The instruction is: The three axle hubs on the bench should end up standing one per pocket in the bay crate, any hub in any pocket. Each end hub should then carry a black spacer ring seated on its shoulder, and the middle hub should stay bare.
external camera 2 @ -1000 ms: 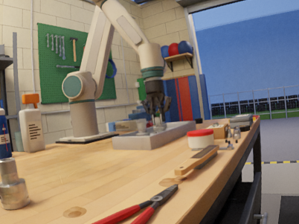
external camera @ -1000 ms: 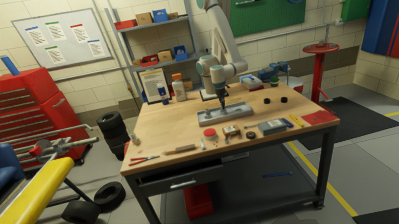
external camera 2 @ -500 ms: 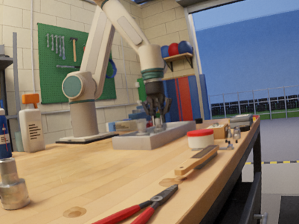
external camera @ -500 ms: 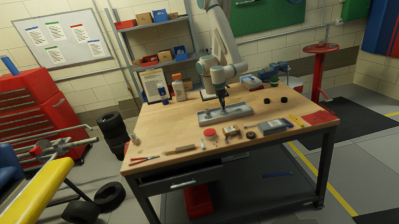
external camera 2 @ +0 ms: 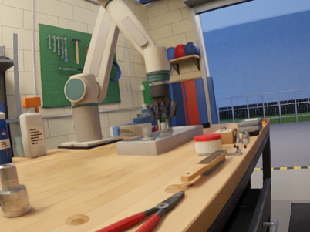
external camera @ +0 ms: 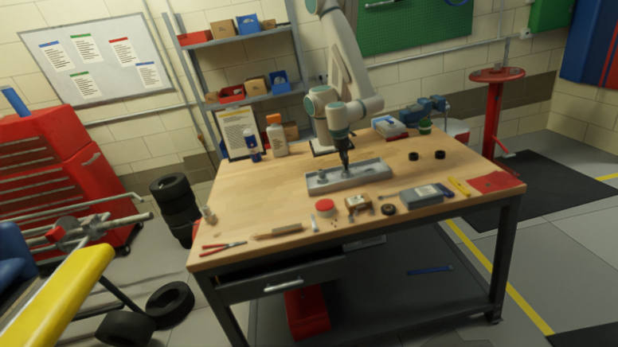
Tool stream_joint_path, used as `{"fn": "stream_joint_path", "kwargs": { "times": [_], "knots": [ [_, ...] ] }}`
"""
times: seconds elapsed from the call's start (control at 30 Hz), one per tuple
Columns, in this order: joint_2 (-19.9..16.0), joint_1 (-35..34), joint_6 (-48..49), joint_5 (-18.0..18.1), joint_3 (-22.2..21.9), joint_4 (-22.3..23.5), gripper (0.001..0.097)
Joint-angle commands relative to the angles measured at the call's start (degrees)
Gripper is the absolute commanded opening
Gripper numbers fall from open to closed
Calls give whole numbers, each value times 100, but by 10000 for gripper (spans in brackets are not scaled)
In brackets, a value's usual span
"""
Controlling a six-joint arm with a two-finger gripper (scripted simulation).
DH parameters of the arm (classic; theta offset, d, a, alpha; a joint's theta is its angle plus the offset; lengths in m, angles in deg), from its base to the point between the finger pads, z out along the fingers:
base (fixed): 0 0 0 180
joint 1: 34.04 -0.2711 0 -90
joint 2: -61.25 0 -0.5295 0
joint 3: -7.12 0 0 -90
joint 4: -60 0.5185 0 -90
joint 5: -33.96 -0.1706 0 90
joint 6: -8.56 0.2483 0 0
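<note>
An axle hub stands in the middle pocket of the grey bay crate, and it is held at its top by my gripper, which reaches straight down over it. A second hub stands in the crate's left pocket. The third hub stands far off near the bench's left edge. Two black spacer rings lie on the bench to the right of the crate. In the second side camera the gripper sits over the crate.
The crate's rim is below the fingers. In front of the crate lie a red-capped tub, a small wooden block, a tape roll and a grey case. Bottles stand at the back left, red pliers at the front.
</note>
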Motion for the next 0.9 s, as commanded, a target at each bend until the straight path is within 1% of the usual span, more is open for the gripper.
{"fn": "stream_joint_path", "kwargs": {
  "times": [0.0, 0.23, 0.67, 0.87],
  "knots": [
    [3, 0, 0, 0, 3, -1, 355],
    [2, 0, 0, 0, 2, -1, 495],
    [16, 0, 0, 15, 3, -1, 500],
    [165, 0, 0, 177, 20, -1, 500]
  ]
}}
